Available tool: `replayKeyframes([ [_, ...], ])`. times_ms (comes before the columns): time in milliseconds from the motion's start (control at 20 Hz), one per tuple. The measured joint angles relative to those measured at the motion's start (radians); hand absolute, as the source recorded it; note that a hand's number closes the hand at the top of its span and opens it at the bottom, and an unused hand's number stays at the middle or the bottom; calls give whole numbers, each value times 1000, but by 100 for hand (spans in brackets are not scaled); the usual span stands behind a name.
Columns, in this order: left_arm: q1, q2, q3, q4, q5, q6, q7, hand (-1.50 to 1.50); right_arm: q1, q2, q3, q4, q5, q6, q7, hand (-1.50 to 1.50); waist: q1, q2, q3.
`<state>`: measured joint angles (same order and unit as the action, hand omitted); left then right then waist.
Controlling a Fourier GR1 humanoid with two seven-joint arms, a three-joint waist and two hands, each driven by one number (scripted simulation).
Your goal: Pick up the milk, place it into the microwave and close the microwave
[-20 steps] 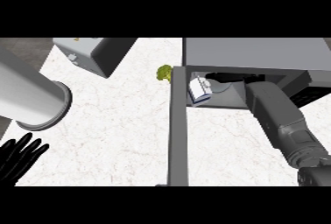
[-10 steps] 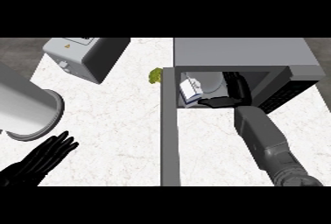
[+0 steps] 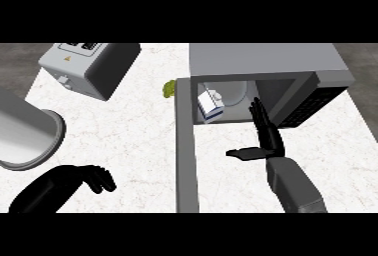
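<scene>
- My right hand [image 3: 269,140] is open and holds nothing. Its fingers are straight and point away from me, and its thumb sticks out to its left.
- The milk [image 3: 209,104] already stands inside the microwave [image 3: 258,60], just beyond this hand's fingertips and to their left. Hand and carton are apart.
- I judge the placing step done, with closing the microwave the step now in hand.
- The door [image 3: 187,165] stands open to the left of my right hand. I see it edge-on, as a long grey strip running back towards me.
- The next move calls for taking the right hand out of the door's path, getting a hand onto the door's far side and swinging it shut.
- My left hand [image 3: 74,177] sits well to the left, low over the desk [image 3: 133,140]. Its fingers are curled on nothing.
- Hard to make out: a small green thing [image 3: 170,89] beyond the door, partly hidden by it, and a dark meshed panel [image 3: 310,107] right of the opening.
- A large grey round vessel [image 3: 22,135] is cut off at the left edge. A toaster [image 3: 88,67] stands beyond the left hand.
</scene>
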<state>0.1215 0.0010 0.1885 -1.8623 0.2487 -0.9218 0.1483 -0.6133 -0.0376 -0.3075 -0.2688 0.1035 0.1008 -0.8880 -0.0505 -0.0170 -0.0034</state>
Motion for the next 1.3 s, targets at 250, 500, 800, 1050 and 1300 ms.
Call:
replayKeyframes([
  [250, -39, -1, -56, 43, -107, 43, -36, 150, 158, -10, 30, -97, 4, 15, -24, -150, -17, -3, -1],
  [500, -82, -1, -121, 99, -228, 67, -99, 150, 325, -46, 41, -226, -16, 63, -45, -150, -28, -3, -3],
  [800, -124, -1, -248, 206, -364, 156, -215, 150, 541, -91, 58, -439, -58, 123, -39, -150, -28, 3, -4],
  [1050, -154, -1, -367, 287, -453, 276, -316, 150, 722, -128, 83, -660, -114, 191, 2, -150, -24, 6, -4],
  [1300, -183, 2, -527, 387, -478, 398, -386, 150, 872, -149, 113, -907, -188, 249, 50, -150, -19, 10, -3],
])
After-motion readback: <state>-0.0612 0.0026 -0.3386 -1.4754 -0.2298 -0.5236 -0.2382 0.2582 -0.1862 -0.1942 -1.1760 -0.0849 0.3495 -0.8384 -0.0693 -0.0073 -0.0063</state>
